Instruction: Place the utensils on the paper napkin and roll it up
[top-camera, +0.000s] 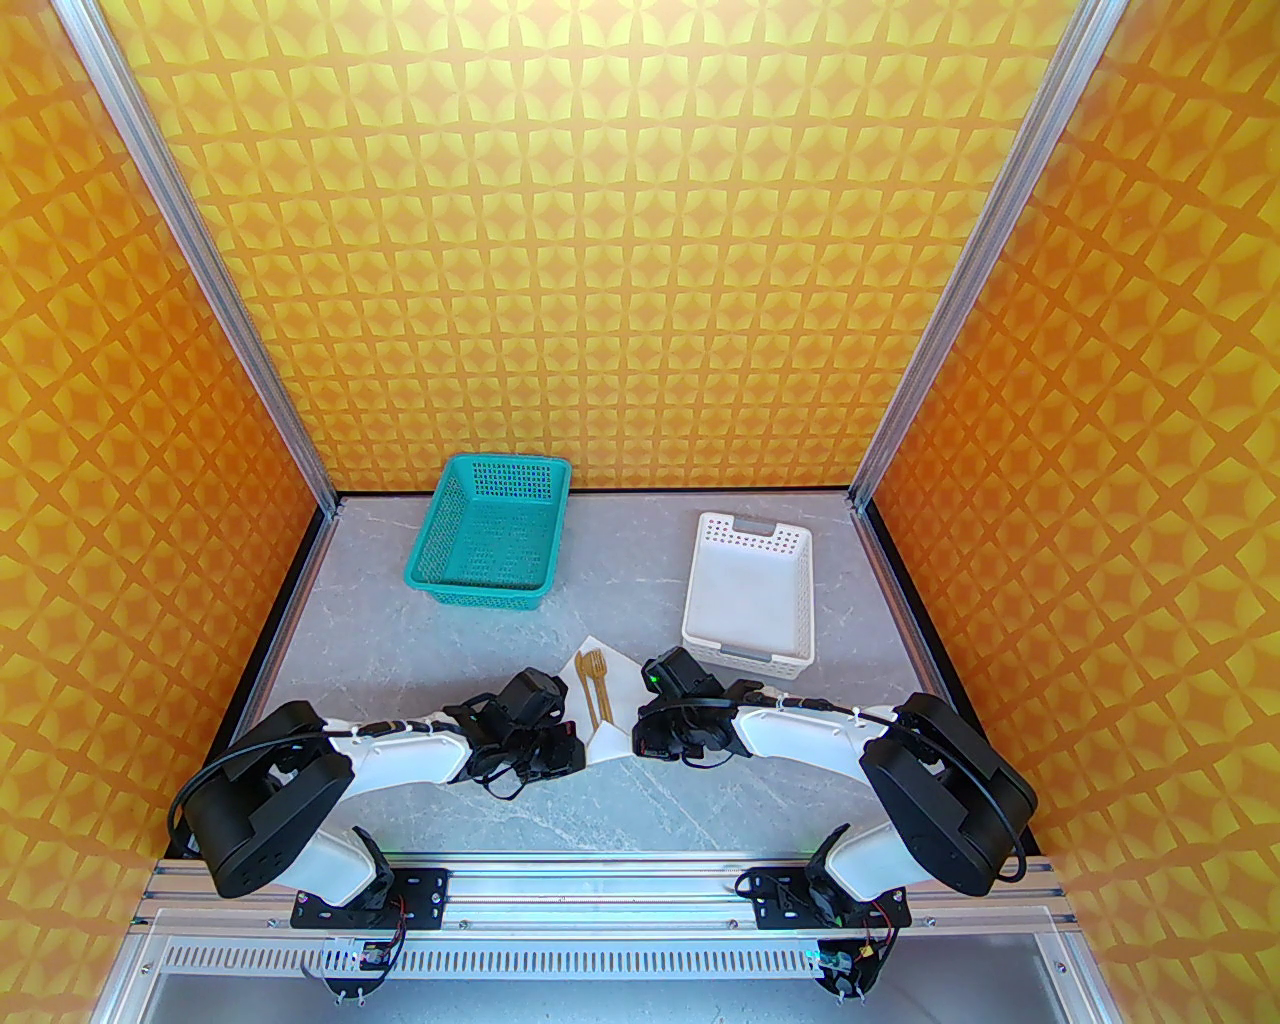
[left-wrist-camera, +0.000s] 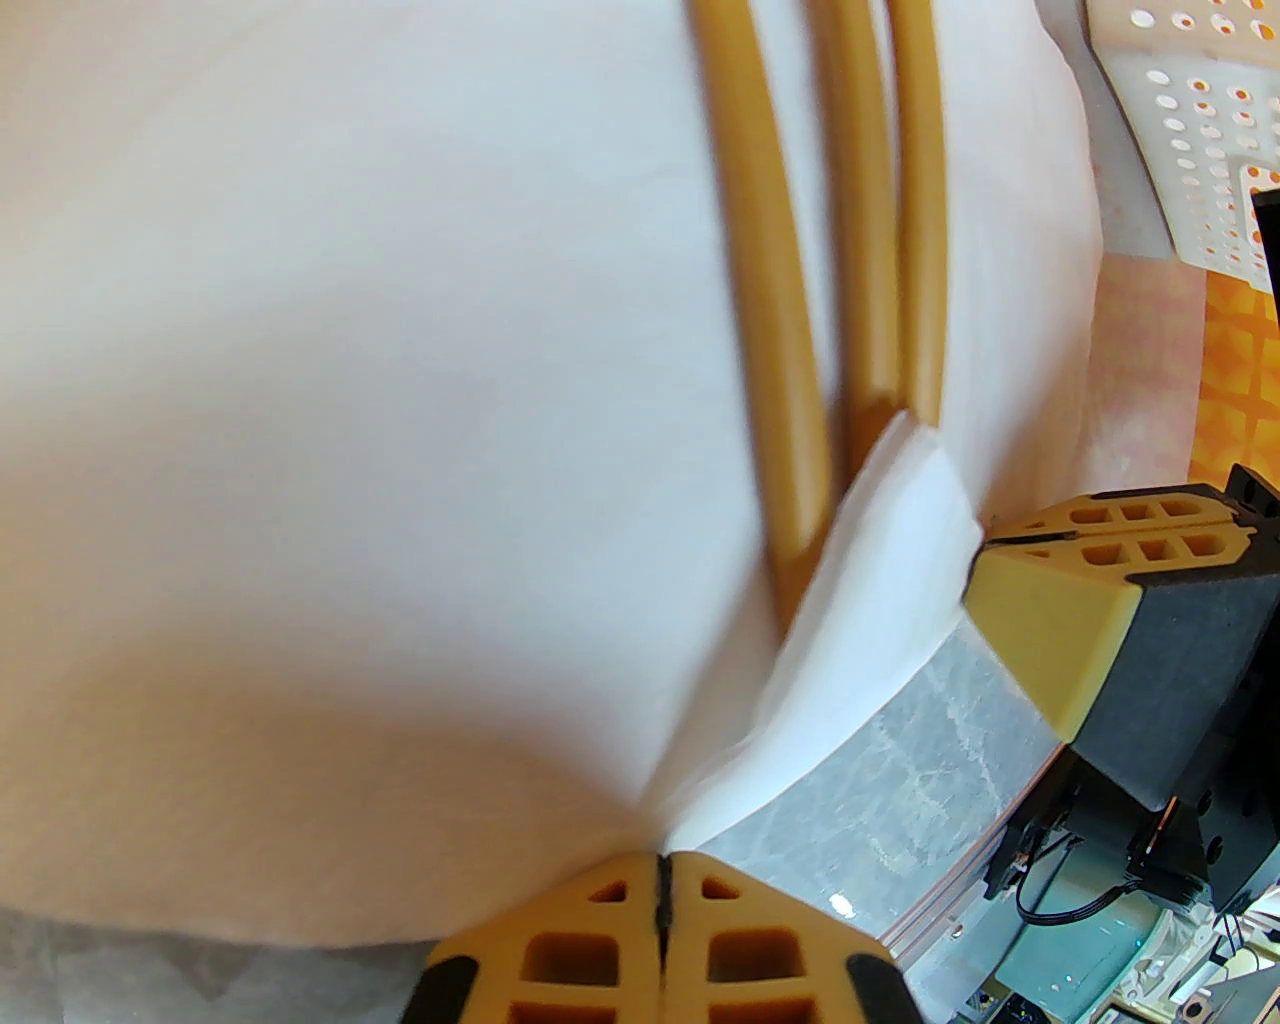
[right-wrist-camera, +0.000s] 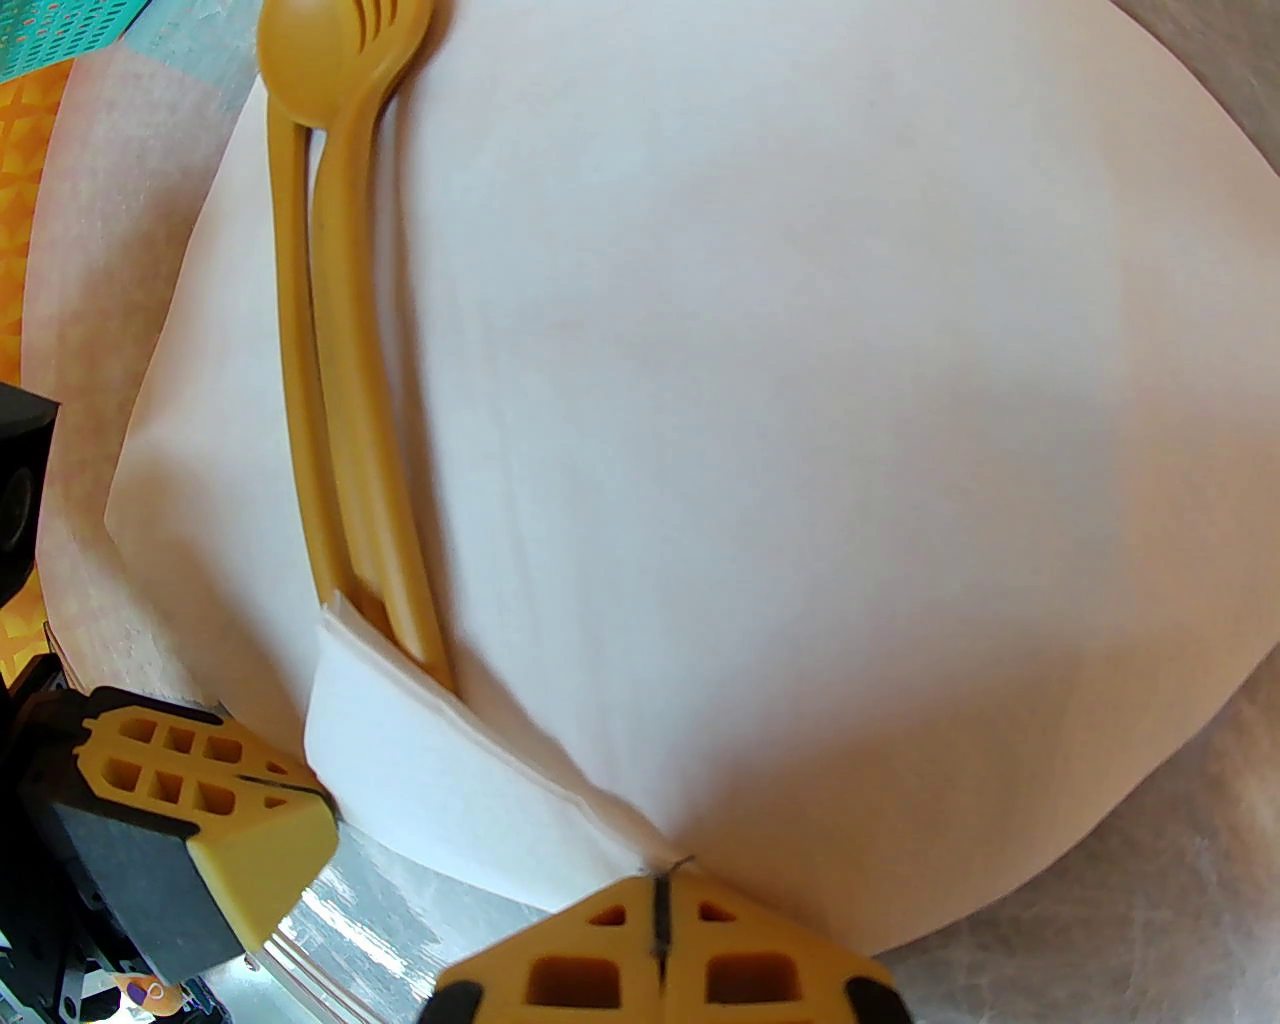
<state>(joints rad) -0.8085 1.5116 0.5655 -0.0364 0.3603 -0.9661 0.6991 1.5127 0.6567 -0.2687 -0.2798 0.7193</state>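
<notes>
The paper napkin (top-camera: 607, 738) lies white and slightly bulged on the table between my two wrists. The utensils (top-camera: 594, 685), a tan fork, a spoon and a third one, rest side by side on the napkin, heads pointing away. In the left wrist view my left gripper (left-wrist-camera: 660, 885) is shut on the paper napkin (left-wrist-camera: 350, 400) at its near edge. A small flap (left-wrist-camera: 880, 580) is folded over the ends of the utensils' handles (left-wrist-camera: 770, 300). My right gripper (right-wrist-camera: 660, 885) is likewise shut on the napkin (right-wrist-camera: 800, 400), beside the utensils (right-wrist-camera: 340, 400). The two grippers sit close together along that edge.
A teal perforated basket (top-camera: 478, 592) stands at the back left and a white perforated basket (top-camera: 748, 655) at the back right, just behind my right wrist. Grey marbled table (top-camera: 620, 815) lies in front of the napkin. Orange patterned walls enclose three sides.
</notes>
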